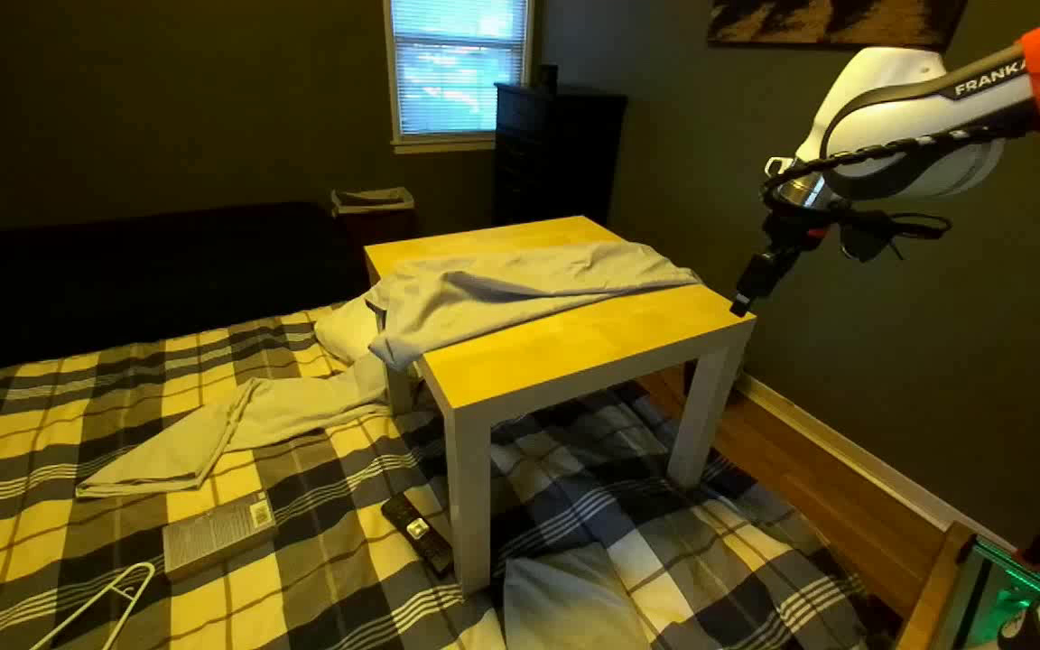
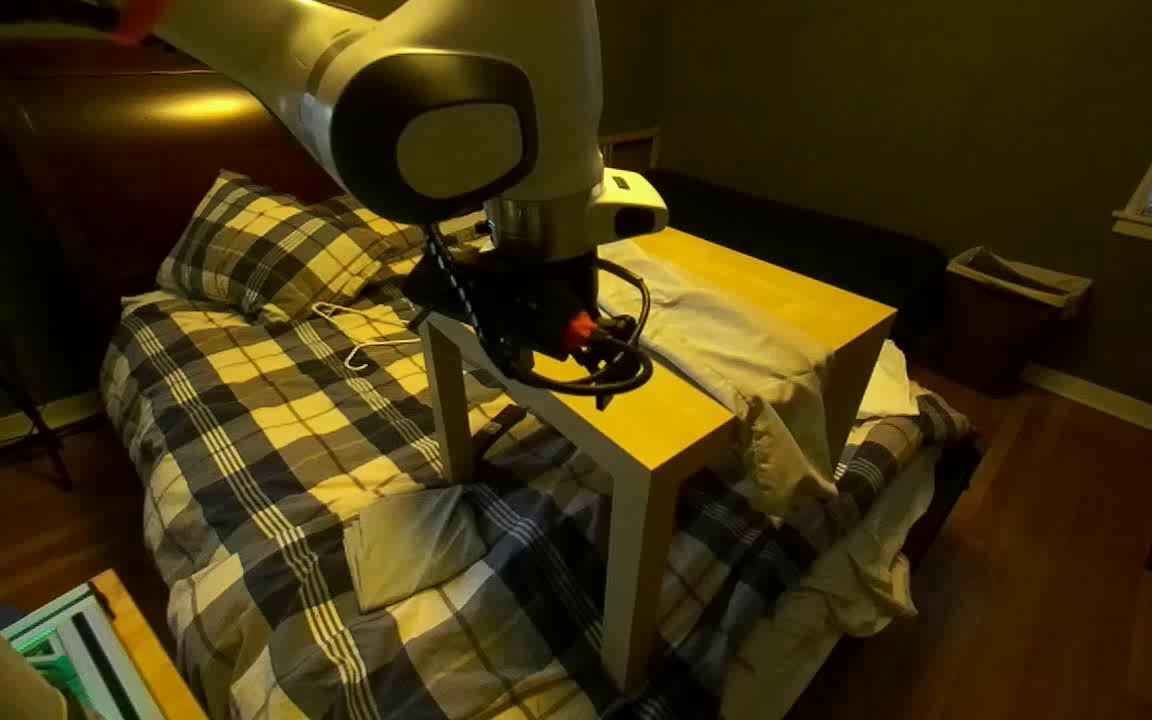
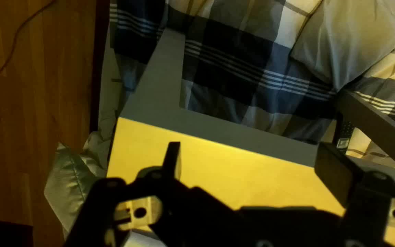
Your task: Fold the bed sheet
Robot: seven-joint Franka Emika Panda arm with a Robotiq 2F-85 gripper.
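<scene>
Your claw (image 3: pixel 249 151) hangs over the smooth yellow top of the table (image 1: pixel 565 343), its two flat black fingers (image 3: pixel 334 171) apart, with that surface showing between them in the wrist view. Near it the sheet (image 1: pixel 529 275), pale grey and matte, lies across the tabletop in a long rumpled band; in an exterior view you see its hanging end (image 2: pixel 788 440) drop past the table edge, lower than the claw, in limp folds. Well below your claw spreads the puckered plaid bedcover (image 1: pixel 321 506), with a smooth, square-cornered grey cloth (image 2: pixel 416 545) on it. Farther from the claw, in an exterior view, another grey length (image 1: pixel 276 415) lies creased on the plaid; you cannot tell whether it joins the sheet. Only in an exterior view do you find the thin rectangular box (image 1: pixel 218 534), well apart from the claw. A plump checked pillow (image 2: pixel 266 250), well apart from the claw, appears only in an exterior view. The wrist view alone shows a thin cord (image 3: pixel 14 44) curving over the grained wooden floor (image 3: pixel 46 137), lower than the claw.
</scene>
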